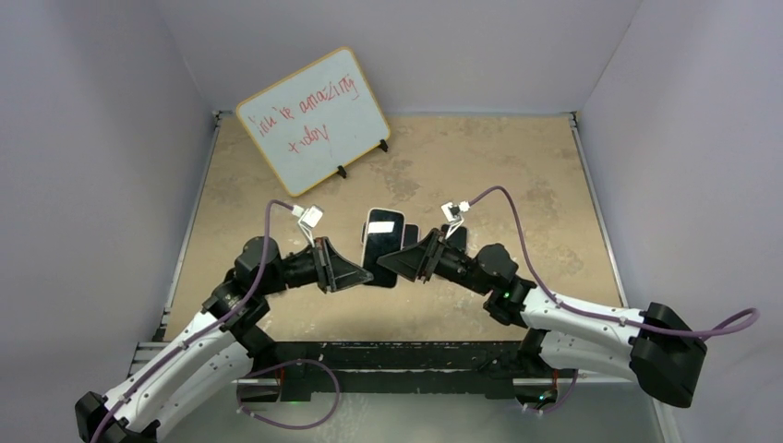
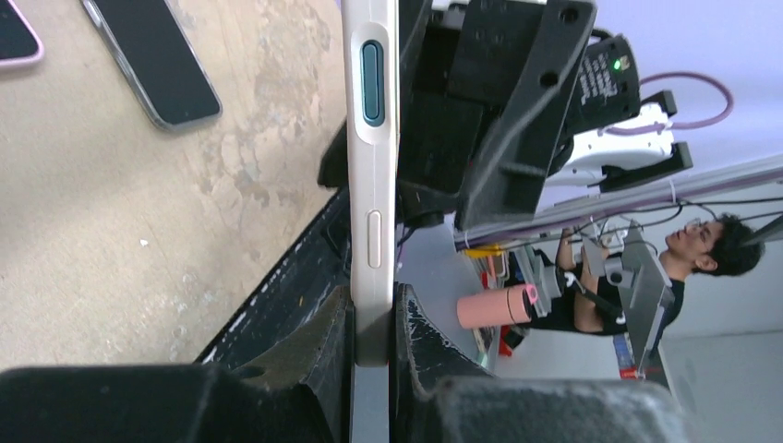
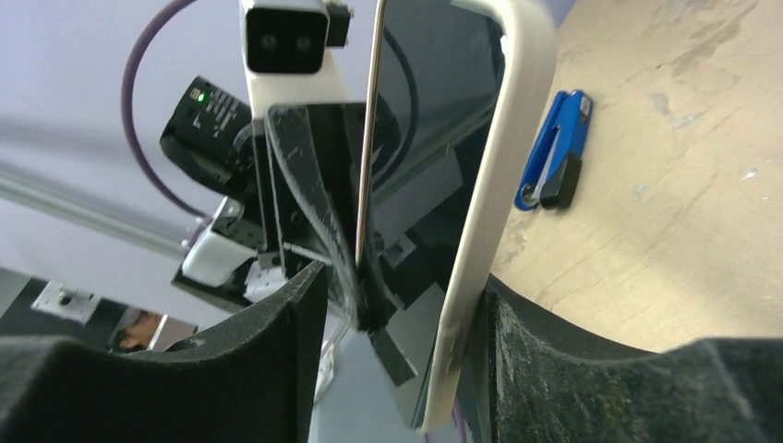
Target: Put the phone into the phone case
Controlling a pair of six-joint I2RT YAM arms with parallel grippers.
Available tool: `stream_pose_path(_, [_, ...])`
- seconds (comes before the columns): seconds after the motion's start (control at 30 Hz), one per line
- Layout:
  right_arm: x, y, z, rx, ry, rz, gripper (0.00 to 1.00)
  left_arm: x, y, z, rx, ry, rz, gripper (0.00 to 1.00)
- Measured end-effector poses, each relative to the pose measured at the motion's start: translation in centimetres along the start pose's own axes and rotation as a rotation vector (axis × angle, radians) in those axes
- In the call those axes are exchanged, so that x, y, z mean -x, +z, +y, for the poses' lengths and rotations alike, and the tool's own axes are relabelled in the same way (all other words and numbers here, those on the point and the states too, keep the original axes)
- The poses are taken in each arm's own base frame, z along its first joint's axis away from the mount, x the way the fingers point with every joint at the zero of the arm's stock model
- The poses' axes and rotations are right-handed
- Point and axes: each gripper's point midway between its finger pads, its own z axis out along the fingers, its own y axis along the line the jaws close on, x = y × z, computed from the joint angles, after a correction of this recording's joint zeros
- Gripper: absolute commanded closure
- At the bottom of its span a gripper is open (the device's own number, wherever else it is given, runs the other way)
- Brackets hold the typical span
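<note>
The left tool (image 2: 374,337) is closed tight on the edge of the smooth cream phone case (image 2: 372,185), holding it up above the sandy brown bench (image 2: 120,240). The flat black glass phone (image 3: 420,120) leans out of the case at one end. The right tool (image 3: 402,291) is open around both. It should squeeze slowly and push the loose end flat while the left one holds firm
</note>
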Motion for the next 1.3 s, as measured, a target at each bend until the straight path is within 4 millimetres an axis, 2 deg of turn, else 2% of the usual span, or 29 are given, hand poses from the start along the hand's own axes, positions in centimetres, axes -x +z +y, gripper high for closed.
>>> stream_pose_path(0.2, [-0.9,-0.4,0.6,0.039,0.018,0.037,0.49,1.5,-0.3,-0.3,0.011,0.007,-0.092,1.0])
stream_pose_path(0.33, [-1.7,-1.0,0.1,0.044,0.045,0.053,0.58,2.0,-0.2,0.0,0.018,0.005,-0.122,1.0])
stream_pose_path(0.37, [-1.8,-1.0,-0.1,0.042,0.049,0.057,0.64,2.0,-0.1,0.1,0.02,-0.001,-0.121,1.0])
stream_pose_path(0.47, [-2.0,-1.0,-0.7,0.027,0.061,0.06,0.95,2.0,0.1,0.2,0.023,-0.014,-0.121,1.0])
stream_pose_path(0.5, [-2.0,-1.0,-0.8,0.025,0.067,0.059,1.0,2.1,0.1,0.2,0.023,-0.013,-0.123,1.0])
stream_pose_path(0.63, [-1.7,-1.3,-0.3,0.044,0.098,0.042,1.0,2.3,0.2,0.4,0.031,-0.013,-0.13,1.0])
stream_pose_path(0.8, [-1.9,-1.6,-1.2,-0.007,0.112,0.044,1.0,2.0,0.6,1.4,0.07,-0.029,-0.109,1.0])
stream_pose_path(0.83, [-2.0,-1.6,-1.4,-0.019,0.114,0.048,0.95,1.8,0.6,1.6,0.079,-0.033,-0.103,1.0])
stream_pose_path(0.93, [-2.3,-1.7,-1.9,-0.046,0.119,0.056,0.67,1.6,0.7,2.1,0.094,-0.037,-0.092,1.0])
stream_pose_path(1.03, [-2.7,-1.8,-2.7,-0.084,0.113,0.071,0.46,1.4,0.7,2.3,0.105,-0.034,-0.085,1.0])
stream_pose_path(1.2, [-2.7,-2.4,-3.7,-0.146,0.092,0.071,0.15,0.9,0.7,5.2,0.228,-0.071,-0.08,1.0])
stream_pose_path(1.27, [-2.2,-2.6,-3.3,-0.15,0.078,0.054,0.04,0.7,0.7,6.7,0.292,-0.093,-0.081,1.0])
stream_pose_path(1.3, [-1.8,-2.7,-2.9,-0.145,0.072,0.044,0.01,0.6,0.6,7.6,0.331,-0.107,-0.08,1.0])
